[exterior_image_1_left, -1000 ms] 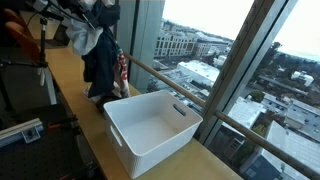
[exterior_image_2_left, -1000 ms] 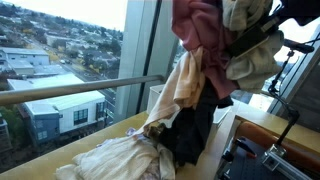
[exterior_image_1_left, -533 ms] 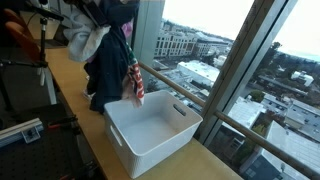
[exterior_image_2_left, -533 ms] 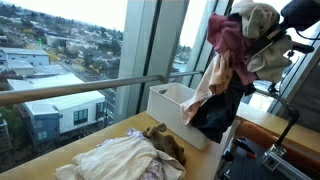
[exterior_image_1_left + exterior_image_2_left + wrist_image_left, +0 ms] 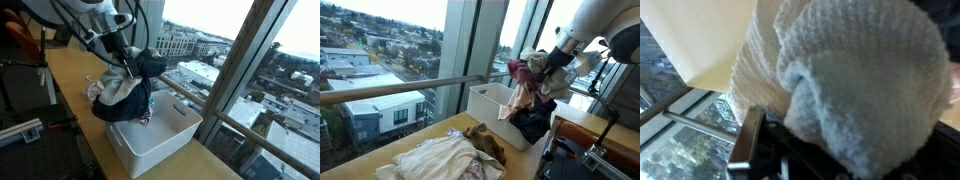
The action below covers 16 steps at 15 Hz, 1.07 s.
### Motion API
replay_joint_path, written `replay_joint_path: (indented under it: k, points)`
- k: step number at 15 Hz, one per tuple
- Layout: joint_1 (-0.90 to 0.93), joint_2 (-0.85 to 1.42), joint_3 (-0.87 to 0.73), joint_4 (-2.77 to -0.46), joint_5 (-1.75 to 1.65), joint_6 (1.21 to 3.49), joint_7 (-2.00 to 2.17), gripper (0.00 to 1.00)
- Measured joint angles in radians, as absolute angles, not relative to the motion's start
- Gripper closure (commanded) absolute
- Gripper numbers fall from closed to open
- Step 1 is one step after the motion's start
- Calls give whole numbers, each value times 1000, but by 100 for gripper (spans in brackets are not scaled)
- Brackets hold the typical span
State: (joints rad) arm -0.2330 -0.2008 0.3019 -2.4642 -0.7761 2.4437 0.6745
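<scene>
Standing by the window, I am looking along the wooden counter in an exterior view. At its left end a loose heap of garments, pale cloth with a brown piece on top, is lying beside the glass. Further right a white plastic bin is standing on the counter with its open top up, clear of the heap. Right of that, a bundle of clothes is hanging in the air against the bin's far end. Pink cloth is showing at the top with cream beside it, and a dark piece is dangling lowest.

In an exterior view from the opposite side, the gripper is biting down into the top of the bundle of clothes. Its jaws are squeezed fully together on the fabric and are carrying the whole load. The bundle is hovering right beside the white plastic bin, its lower end dipping to about the rim.

In the wrist view, cream knit fabric is filling the middle. Pale terry cloth is crowding the right, above a dark finger.
</scene>
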Motion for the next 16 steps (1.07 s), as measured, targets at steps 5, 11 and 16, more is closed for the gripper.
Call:
replay_joint_path:
  k: [5, 11, 16]
  points:
    - [-174, 105, 185, -2173, -847, 2396, 680, 100]
    - [-41, 425, 46, -1831, -816, 2374, 635, 100]
    - [10, 624, 37, -1593, -584, 2309, 461, 100]
